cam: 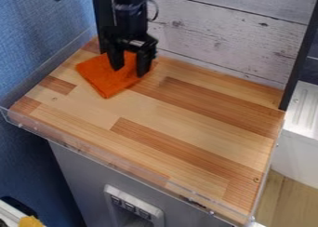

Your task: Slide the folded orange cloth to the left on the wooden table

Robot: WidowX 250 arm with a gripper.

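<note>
Gripper: the black two-finger gripper (129, 71) hung point-down over the orange cloth, its two fingers apart, with orange fabric showing between them; whether the tips touched it could not be told.
Cloth: the orange cloth (107, 80) lay flat beneath the gripper, one corner pointing out from under it toward the camera.
Worktop: the butcher-block worktop (186, 123) spread below the gripper and away to its right in view.
Backboard: the whitewashed plank backboard (217, 40) stood just behind the gripper.
Post: a dark upright post (103, 12) rose behind the gripper, on its left in view.
Edging: clear edging (81, 148) ran along the worktop's front, nearer the camera than the gripper.
</note>
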